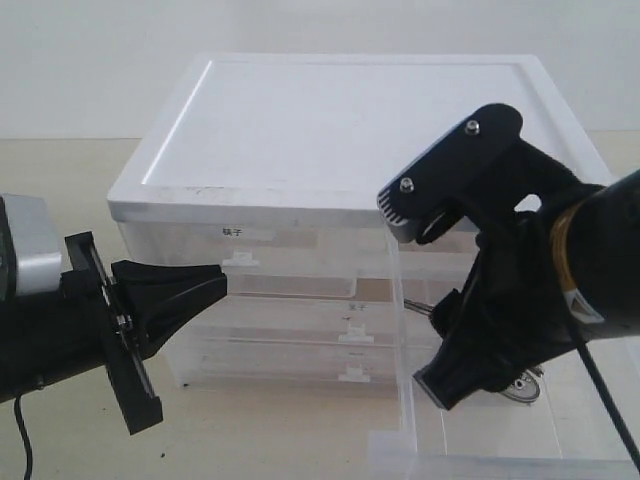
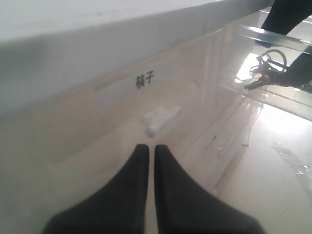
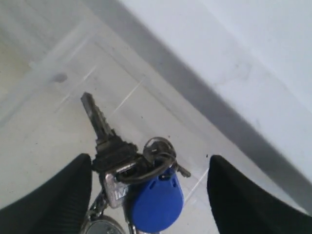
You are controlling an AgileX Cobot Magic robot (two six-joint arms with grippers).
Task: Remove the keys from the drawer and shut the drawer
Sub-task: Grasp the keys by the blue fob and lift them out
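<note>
Presently the right end effector (image 3: 148, 168) reaches down into the open drawer (image 1: 408, 400), which stands pulled out of the white-topped clear cabinet (image 1: 340, 120) at the lower right of the exterior frame. Its two black fingers (image 3: 63, 195) are spread wide, one on each side of the keys (image 3: 114, 156), and they grip nothing. The bunch lies flat on the clear drawer floor between them. One toothed key points away from the ring, and the blue fob (image 3: 156, 202) sits beside a grey round tag (image 3: 100, 226) that the frame edge partly cuts off. In the exterior view a key shank shows to the left of the black finger and the round tag at its lower right. The left end effector (image 1: 218, 282) hovers at the left of that frame above the bench (image 1: 70, 190), its fingers pressed together on nothing. It is aimed at the closed half-width drawer (image 2: 87, 126) labelled in bold black characters, short of its white tab handle (image 2: 161, 118).
</note>
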